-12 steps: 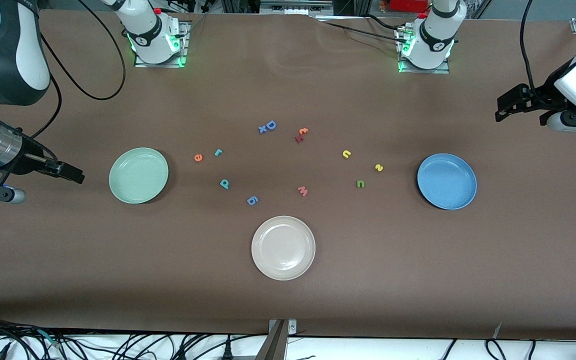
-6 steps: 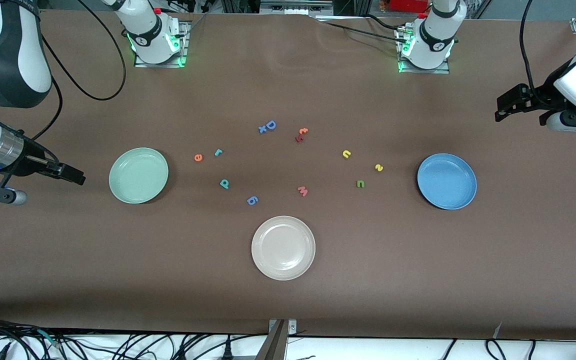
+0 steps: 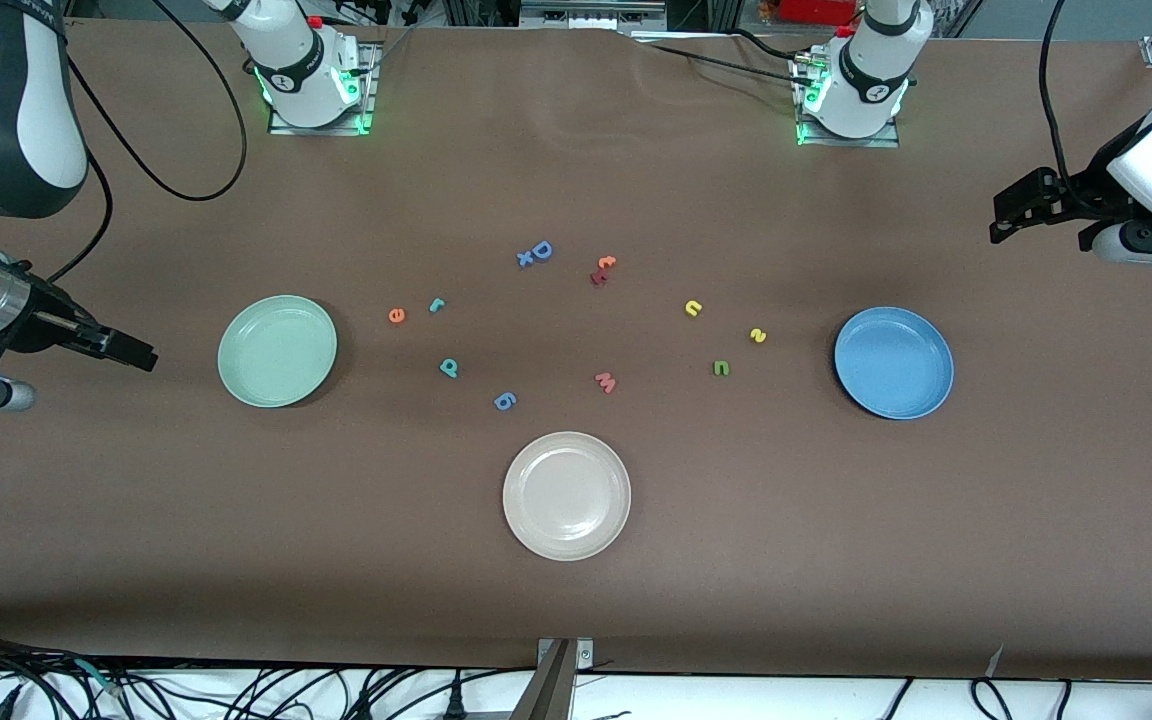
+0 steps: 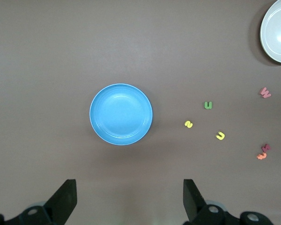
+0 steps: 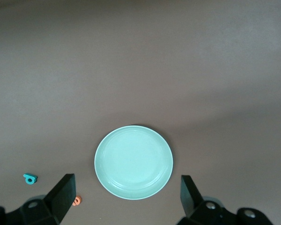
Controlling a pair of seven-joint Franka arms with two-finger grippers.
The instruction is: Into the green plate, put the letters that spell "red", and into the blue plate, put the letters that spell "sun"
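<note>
**A:** So where are the letters at? Nothing is sorted yet. The orange "e", teal "r" and teal "d" are laid flat on the table, grouped toward the right arm's end, beside the green plate. The yellow "s", yellow "n" and green "u" are scattered beside the blue plate. Both plates are seen empty.

**B:** And the grippers? The right gripper is hung over bare table past the green plate, so that plate sits between it and the "red" letters. Its jaws are spread wide with nothing held. The left gripper is parked over the table near the blue plate, also spread wide and empty; that arm seems to be waiting.

**A:** Probably set up that way so each arm is given the pile on its own end.

**B:** Agreed. The letters look like tiny matte foam cutouts, so a low pinch is likely needed. The plates are round, smooth, shallow-rimmed. Decoys are mixed in: a blue "D", a pink "w", a cream plate.
</note>
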